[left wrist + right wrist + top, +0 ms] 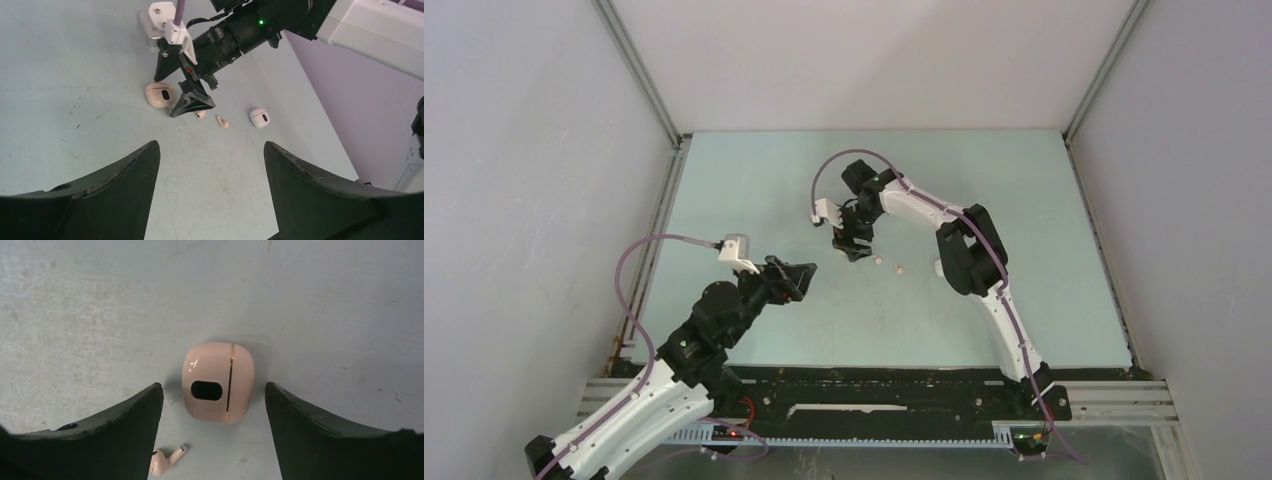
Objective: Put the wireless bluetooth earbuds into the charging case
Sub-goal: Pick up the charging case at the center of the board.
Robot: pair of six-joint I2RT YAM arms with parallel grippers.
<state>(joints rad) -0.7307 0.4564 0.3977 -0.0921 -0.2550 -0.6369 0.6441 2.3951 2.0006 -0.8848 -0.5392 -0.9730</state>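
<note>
Pink case (218,382) central on desk (754,180), ungripped between wide jaws of right tool (856,250), tan earbud (165,462) beside, left tool (212,145) wide, empty

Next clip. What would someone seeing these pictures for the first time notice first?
The right gripper hangs open over a closed pink charging case near the middle of the table, with a finger on either side and neither touching it. Two beige earbuds lie loose on the table beside that case, and a small white case sits just beyond them. The left gripper is open and empty, closer to the arm bases.
</note>
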